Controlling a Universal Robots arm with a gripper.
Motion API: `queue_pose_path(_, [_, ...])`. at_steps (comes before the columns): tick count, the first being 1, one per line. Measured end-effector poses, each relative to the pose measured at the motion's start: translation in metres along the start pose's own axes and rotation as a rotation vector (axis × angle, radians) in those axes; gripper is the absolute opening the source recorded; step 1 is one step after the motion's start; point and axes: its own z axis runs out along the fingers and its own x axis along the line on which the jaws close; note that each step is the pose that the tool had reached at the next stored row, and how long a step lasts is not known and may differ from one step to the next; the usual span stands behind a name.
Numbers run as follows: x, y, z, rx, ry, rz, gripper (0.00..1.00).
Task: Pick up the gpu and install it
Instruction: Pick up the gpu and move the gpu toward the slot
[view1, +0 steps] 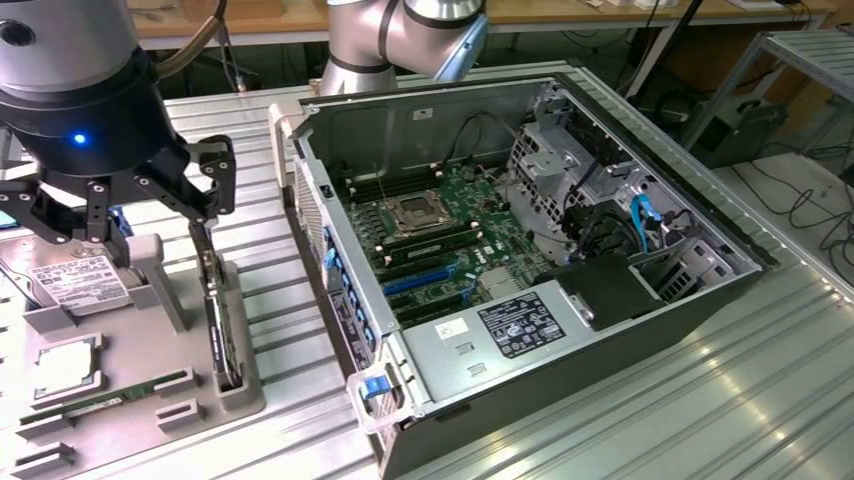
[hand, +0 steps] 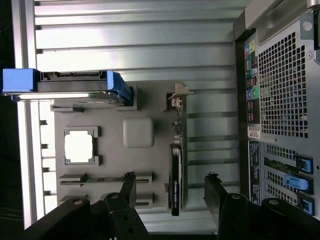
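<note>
The gpu (view1: 220, 325) stands on its edge in a slot of the grey parts holder (view1: 134, 430), between the holder's other parts and the open computer case (view1: 587, 300). My gripper (view1: 134, 205) hangs open above the holder, a little up and to the exterior view's left of the card. In the wrist view the gpu (hand: 176, 167) shows edge-on, dark, with its silver bracket (hand: 179, 95) at one end. My gripper (hand: 170, 190) does not straddle it: both fingers hang higher up, neither touching it.
The holder (hand: 115, 160) also carries a hard drive (view1: 74, 280) in a blue caddy (hand: 70, 87), a processor (hand: 79, 146) and a memory stick (hand: 95, 178). The case lies open with its motherboard (view1: 441, 240) exposed. Ribbed metal table (view1: 747, 400) all around.
</note>
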Motion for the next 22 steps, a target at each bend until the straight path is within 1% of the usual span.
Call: queue_pose_path(22, [0.0, -0.0011, 0.0185, 0.0, 0.0, 0.0, 0.67])
